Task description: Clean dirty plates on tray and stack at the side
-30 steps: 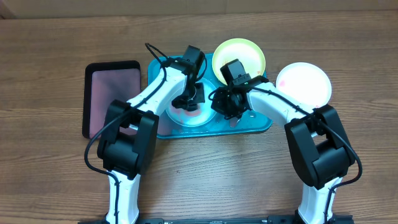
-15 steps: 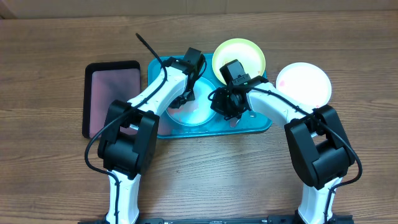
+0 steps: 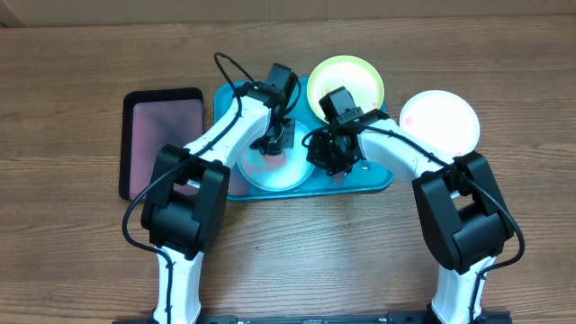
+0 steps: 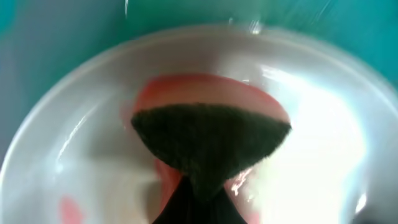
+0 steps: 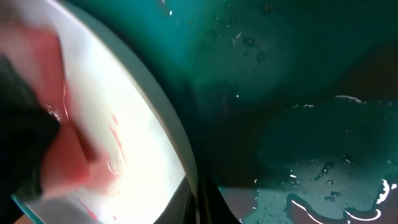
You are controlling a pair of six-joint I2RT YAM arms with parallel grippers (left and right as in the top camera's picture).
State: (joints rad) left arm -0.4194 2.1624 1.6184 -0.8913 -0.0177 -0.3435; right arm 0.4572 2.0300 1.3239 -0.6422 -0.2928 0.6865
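The pale mint-blue plate [image 3: 290, 174] lies on the teal tray [image 3: 374, 176] with red smears on it. My left gripper [image 3: 273, 144] is shut on a sponge [image 4: 208, 140] with a dark green scrub face and a pink back, pressed on the plate's inside [image 4: 323, 124]. My right gripper [image 3: 331, 155] is shut on the plate's right rim [image 5: 186, 155], the rim showing between its fingers. The lime-yellow plate [image 3: 346, 84] rests at the tray's far edge. The white plate [image 3: 439, 121] lies on the table to the right.
A smaller black tray with a pinkish inside [image 3: 162, 139] lies left of the teal tray. The teal tray's floor [image 5: 298, 93] is wet with drops and puddles. Wooden table all round; a cable loops above the left wrist.
My left gripper has rubbed the sponge back and forth over the mint-blue plate, up-left then back toward the middle. My right gripper has kept its hold on the rim.
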